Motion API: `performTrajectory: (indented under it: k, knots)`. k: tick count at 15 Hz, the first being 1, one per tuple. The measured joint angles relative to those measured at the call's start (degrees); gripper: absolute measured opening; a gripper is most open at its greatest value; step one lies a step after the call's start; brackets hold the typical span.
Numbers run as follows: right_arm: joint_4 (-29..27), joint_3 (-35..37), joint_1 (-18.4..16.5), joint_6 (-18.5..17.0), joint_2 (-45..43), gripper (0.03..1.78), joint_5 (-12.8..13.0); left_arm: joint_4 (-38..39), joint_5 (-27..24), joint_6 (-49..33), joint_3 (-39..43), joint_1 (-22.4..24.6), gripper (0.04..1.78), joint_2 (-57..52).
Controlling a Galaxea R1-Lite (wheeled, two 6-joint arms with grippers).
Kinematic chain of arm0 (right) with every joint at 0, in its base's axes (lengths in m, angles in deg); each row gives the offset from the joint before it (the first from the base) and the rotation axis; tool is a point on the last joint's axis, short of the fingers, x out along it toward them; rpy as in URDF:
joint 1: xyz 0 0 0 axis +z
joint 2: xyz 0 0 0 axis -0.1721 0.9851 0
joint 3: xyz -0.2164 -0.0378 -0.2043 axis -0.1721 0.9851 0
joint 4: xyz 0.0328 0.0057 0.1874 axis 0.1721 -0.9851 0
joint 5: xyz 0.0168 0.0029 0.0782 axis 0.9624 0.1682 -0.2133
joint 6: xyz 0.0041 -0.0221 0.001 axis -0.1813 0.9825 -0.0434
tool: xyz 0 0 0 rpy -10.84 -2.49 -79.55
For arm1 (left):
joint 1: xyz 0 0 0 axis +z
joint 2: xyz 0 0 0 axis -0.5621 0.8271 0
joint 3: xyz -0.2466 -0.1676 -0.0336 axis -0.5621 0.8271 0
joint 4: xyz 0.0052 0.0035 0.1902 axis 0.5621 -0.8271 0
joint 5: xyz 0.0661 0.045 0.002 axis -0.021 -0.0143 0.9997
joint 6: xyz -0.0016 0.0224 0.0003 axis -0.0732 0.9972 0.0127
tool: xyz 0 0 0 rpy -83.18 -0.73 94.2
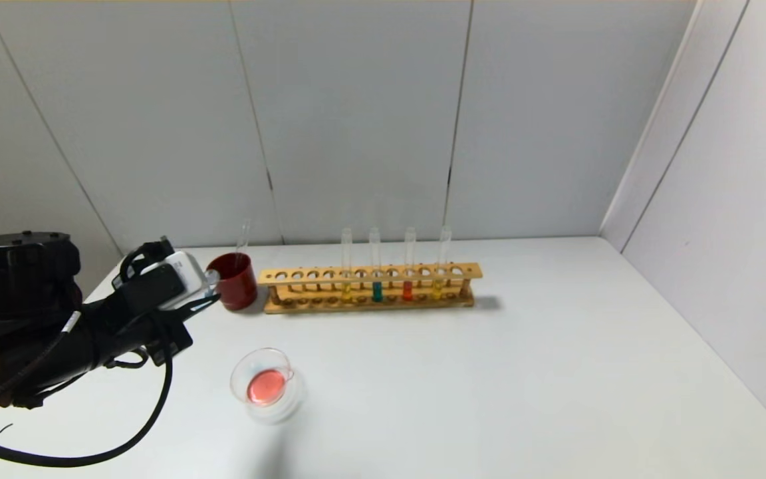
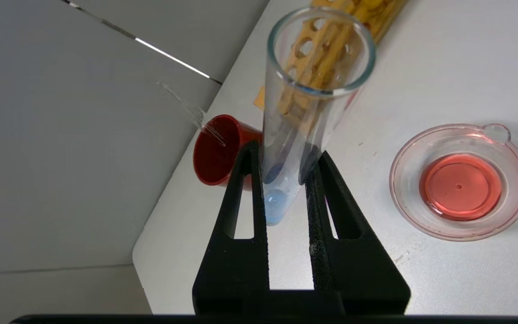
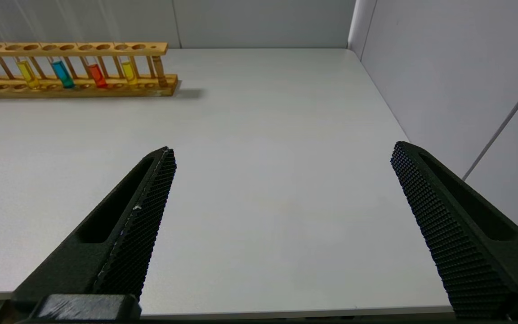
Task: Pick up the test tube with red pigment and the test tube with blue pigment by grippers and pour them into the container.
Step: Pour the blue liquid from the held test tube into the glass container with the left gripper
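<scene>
My left gripper (image 2: 286, 150) is shut on the test tube with blue pigment (image 2: 277, 204), held tilted above the table's left side; a little pale blue liquid sits at its closed end. In the head view the left gripper (image 1: 209, 294) hangs just left of the dark red cup (image 1: 235, 283), behind and left of the container (image 1: 266, 386). The container (image 2: 461, 182), a low clear glass dish with a lip, holds pinkish-red liquid. A tube with red liquid (image 1: 407, 289) stands in the wooden rack (image 1: 370, 274). My right gripper (image 3: 281, 155) is open and empty over the table's near right part.
The rack also holds two yellow tubes and a teal-blue tube (image 1: 377, 291); it shows in the right wrist view (image 3: 72, 87) too. An empty clear tube (image 1: 243, 239) leans in the dark red cup (image 2: 216, 150). Grey walls stand behind and to the right.
</scene>
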Motion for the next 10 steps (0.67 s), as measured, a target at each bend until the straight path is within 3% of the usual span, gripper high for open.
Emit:
performTrajectory:
  k: [4,10]
  knots:
    - [0.0,0.0,0.0,0.0,0.0,1.75,0.0,-0.1,-4.2,6.7,0.6,0.4,0.3,3.1]
    - [0.0,0.0,0.0,0.0,0.0,1.75,0.0,-0.2,-3.5,20.7,-0.6,3.1,0.3,8.6]
